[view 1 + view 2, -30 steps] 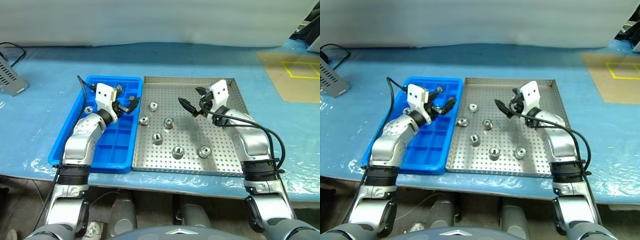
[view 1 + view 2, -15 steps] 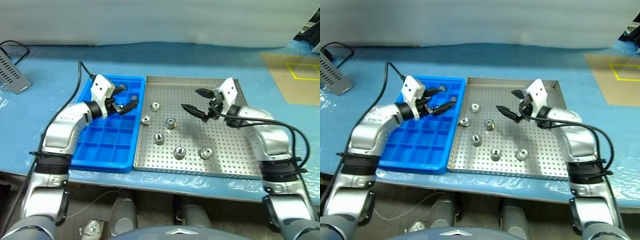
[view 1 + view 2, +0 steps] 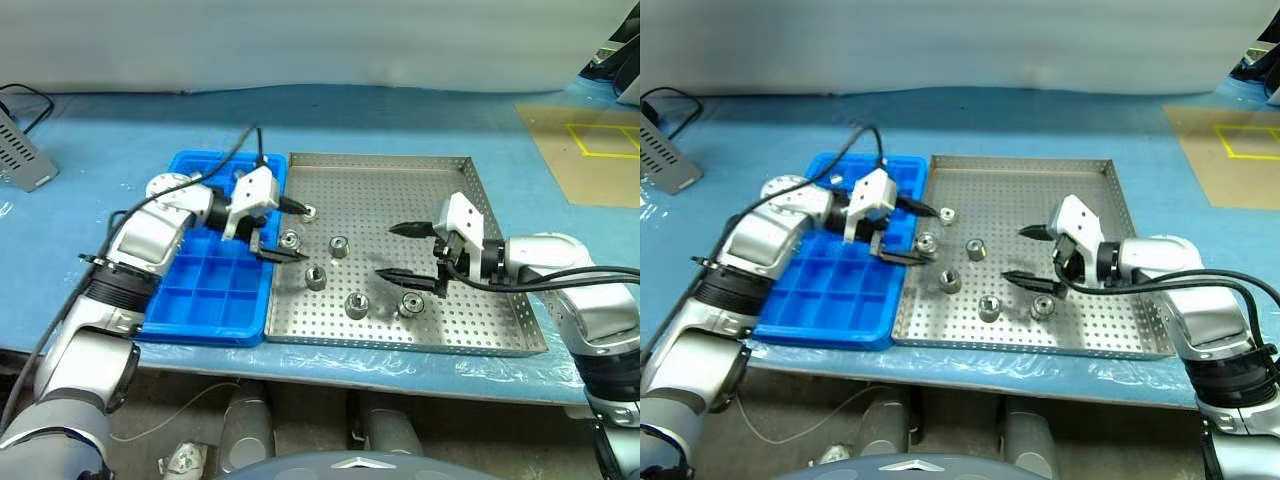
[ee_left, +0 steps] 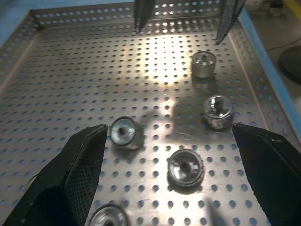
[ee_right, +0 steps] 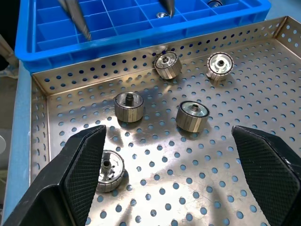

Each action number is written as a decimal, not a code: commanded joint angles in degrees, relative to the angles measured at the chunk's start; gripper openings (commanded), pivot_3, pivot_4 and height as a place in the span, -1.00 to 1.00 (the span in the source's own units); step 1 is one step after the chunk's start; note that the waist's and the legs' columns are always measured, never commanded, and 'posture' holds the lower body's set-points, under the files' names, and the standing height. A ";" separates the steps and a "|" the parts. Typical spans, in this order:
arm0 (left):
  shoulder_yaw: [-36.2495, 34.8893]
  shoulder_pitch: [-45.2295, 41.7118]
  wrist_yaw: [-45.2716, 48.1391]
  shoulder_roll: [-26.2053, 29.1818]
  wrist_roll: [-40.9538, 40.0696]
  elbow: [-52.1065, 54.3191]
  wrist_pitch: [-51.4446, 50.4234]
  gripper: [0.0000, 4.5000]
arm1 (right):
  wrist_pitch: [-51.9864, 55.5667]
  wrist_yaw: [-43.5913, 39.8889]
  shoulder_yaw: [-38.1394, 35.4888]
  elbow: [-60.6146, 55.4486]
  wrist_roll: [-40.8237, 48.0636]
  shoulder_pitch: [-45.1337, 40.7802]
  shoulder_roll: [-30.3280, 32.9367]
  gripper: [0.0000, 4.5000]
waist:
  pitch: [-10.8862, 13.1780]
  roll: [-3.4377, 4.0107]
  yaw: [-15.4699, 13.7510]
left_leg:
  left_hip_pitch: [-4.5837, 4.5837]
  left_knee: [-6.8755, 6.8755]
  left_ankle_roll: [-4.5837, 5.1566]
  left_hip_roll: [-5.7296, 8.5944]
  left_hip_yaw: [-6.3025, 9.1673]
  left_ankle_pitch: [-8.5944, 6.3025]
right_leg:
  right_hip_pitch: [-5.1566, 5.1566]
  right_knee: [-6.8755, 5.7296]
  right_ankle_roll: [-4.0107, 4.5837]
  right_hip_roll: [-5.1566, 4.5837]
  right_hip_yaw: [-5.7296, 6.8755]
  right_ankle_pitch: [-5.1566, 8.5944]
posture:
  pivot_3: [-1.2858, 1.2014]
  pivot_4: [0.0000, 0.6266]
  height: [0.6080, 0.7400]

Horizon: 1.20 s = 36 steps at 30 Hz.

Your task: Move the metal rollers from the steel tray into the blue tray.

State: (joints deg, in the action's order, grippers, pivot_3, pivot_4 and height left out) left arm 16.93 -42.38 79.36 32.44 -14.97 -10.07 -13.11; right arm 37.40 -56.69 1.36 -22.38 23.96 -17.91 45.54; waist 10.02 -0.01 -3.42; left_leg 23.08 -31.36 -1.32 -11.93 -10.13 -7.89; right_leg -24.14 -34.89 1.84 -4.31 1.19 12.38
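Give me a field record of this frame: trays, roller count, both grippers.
steel tray: grey perforated, on the blue-covered table, touching the blue tray's right side
blue tray: gridded compartments, near ones empty
metal rollers: six loose on the steel tray, in its left and middle part
left gripper: open, empty, fingers pointing right across the tray seam
right gripper: open, empty, above the steel tray, fingers pointing left toward the rollers
grey device: far left on the table

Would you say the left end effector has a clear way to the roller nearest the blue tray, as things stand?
Probably yes. The left end effector is open, its fingers either side of that roller in the steel tray, with nothing between. The neighbouring roller stands apart.
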 commanded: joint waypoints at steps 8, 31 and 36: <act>5.75 -0.61 5.29 -2.87 6.46 -5.57 10.76 1.00 | 2.28 5.88 -3.18 -5.95 0.84 4.43 0.34 1.00 | -0.01 0.02 1.22 | 0.00 -0.05 0.02 0.00 0.00 -0.01 | 0.03 0.00 0.00 0.00 -0.02 0.00 | -0.22 -0.52 1.00; 11.06 -8.60 4.19 -10.09 21.38 -24.69 22.17 1.00 | -1.19 11.41 -4.23 -9.08 -0.51 14.01 -0.76 1.00 | -0.04 0.05 2.63 | -0.01 -0.34 0.21 0.00 0.01 -0.13 | 0.17 0.00 -0.01 0.00 -0.04 -0.01 | -0.31 -0.52 1.00; 12.07 -9.69 2.75 -10.41 24.61 -25.95 22.25 1.00 | -2.77 12.26 -3.84 -7.94 -1.96 14.12 -0.98 1.00 | -0.04 0.05 2.84 | -0.02 -0.41 0.22 -0.01 0.01 -0.13 | 0.18 -0.04 -0.01 0.00 -0.05 -0.01 | -0.31 -0.52 1.00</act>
State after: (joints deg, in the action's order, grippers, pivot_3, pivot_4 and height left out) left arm 28.41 -50.71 82.97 21.78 8.17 -35.56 8.73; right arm 36.17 -44.73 -1.58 -29.78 22.37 -3.71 44.79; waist 9.98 0.04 -0.58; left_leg 23.06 -31.78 -1.09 -11.94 -10.12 -8.03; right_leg -23.95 -34.92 1.83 -4.31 1.14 12.37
